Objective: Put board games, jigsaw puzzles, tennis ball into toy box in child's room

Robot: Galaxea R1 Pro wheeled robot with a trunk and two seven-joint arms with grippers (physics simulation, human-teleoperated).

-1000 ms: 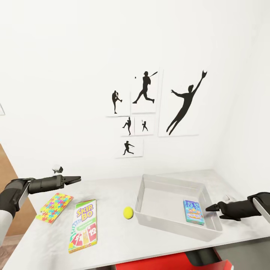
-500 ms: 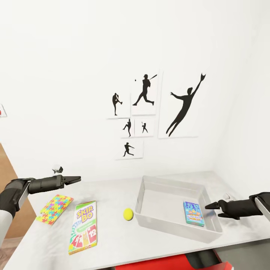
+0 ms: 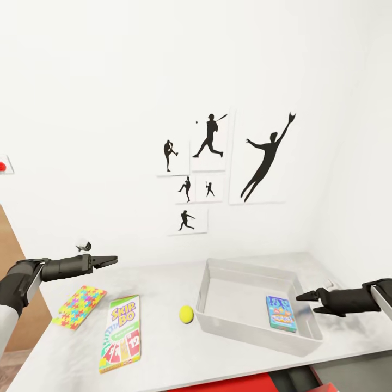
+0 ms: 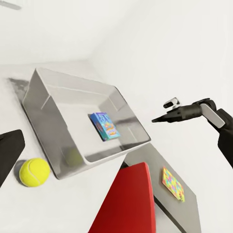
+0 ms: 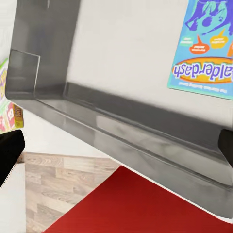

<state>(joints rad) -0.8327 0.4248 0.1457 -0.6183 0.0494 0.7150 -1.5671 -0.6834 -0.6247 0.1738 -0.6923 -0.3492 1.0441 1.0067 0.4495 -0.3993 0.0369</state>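
Blue game [image 3: 281, 313] sits in the bin [image 3: 218, 321], right gripper [image 3: 300, 297] open and empty at three o'clock; next, left gripper [image 3: 111, 259], open and empty, must go for the ball [image 3: 186, 314].

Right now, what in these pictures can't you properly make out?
- Right pincer: head view, too small to tell if open.
- Skip-Bo: right wrist view, cut off by the edge and hidden behind the toy box wall.
- Red button: head view, cut by the edge.
- Blue game: head view, print too small to read.
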